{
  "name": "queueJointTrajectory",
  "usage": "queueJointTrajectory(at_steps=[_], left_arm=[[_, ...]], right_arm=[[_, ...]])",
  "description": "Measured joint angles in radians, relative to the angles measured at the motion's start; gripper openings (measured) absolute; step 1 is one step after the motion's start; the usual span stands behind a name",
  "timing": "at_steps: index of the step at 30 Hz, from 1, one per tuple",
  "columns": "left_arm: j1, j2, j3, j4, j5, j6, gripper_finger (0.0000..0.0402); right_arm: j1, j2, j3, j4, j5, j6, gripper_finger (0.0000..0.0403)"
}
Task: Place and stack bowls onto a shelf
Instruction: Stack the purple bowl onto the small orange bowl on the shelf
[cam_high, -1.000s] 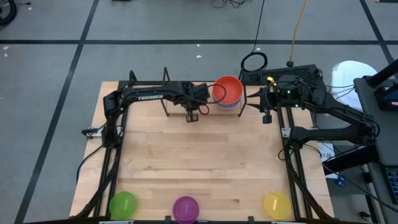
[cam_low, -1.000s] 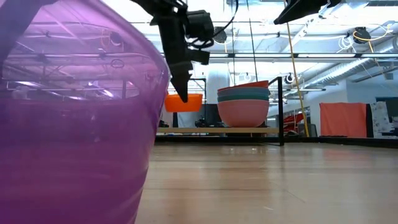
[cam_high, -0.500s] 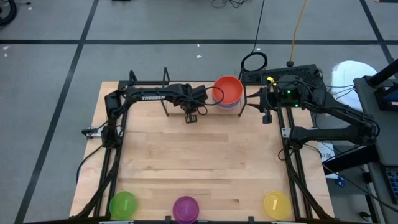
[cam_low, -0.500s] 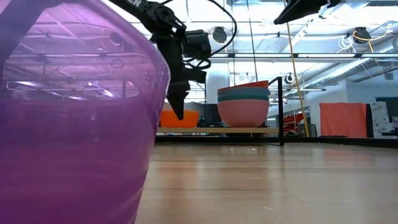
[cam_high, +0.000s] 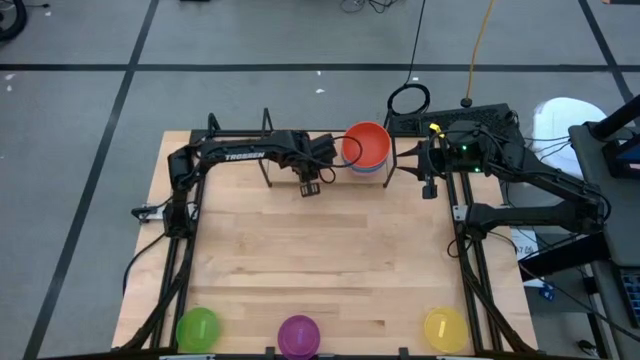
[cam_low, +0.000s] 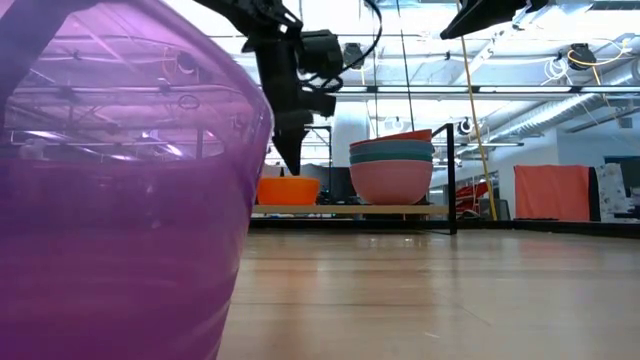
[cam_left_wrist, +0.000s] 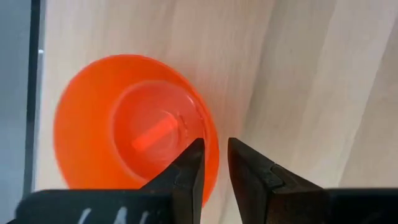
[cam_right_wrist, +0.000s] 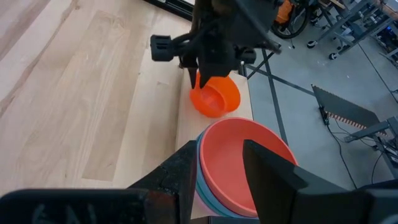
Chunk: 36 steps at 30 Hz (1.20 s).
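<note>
The orange bowl (cam_low: 288, 190) stands upright with its base on the shelf's pale board (cam_low: 350, 209), left of a nested stack of bowls (cam_low: 392, 165) with red on top, teal under it and pink at the bottom. My left gripper (cam_low: 292, 165) points down just above the orange bowl's (cam_left_wrist: 124, 124) near rim. Its fingers (cam_left_wrist: 216, 168) are slightly open and touch nothing. My right gripper (cam_right_wrist: 219, 149) is open and waits beside the shelf's right end, to the right of the red-topped stack (cam_right_wrist: 239, 155). The orange bowl (cam_right_wrist: 214, 96) also shows in the right wrist view, under the left arm.
The green bowl (cam_high: 198, 327), purple bowl (cam_high: 298, 335) and yellow bowl (cam_high: 445, 327) stand along the table's near edge. The purple bowl (cam_low: 120, 200) fills the left of the low view. Bare wood lies between them and the shelf's black rods (cam_high: 265, 130).
My left gripper carried the orange bowl down from just above the shelf onto its board, let it go and rose a little. The bowl now rests on the board beside the stack. The right arm has kept still.
</note>
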Motion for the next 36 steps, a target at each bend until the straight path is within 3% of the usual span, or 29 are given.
queueJointTrajectory(at_steps=[5,12,15,24,36], left_arm=[[-0.017,0.000,0.067,-0.140,0.010,-0.105,0.0078],[-0.105,0.000,0.107,-0.429,0.280,-0.305,0.0078],[-0.180,0.000,0.107,-0.513,0.322,-0.433,0.0078],[-0.451,0.000,0.107,-0.488,0.323,-0.691,0.0078],[-0.700,0.000,0.088,-0.242,0.308,-0.998,0.0079]], right_arm=[[0.000,0.000,0.000,0.000,0.000,0.004,0.0125],[0.000,0.000,0.000,0.000,0.000,-0.009,0.0125],[0.000,0.000,0.000,0.005,0.000,-0.019,0.0125],[0.000,0.000,0.000,0.009,0.000,-0.028,0.0125],[0.000,0.000,0.000,0.045,-0.001,-0.027,0.0125]])
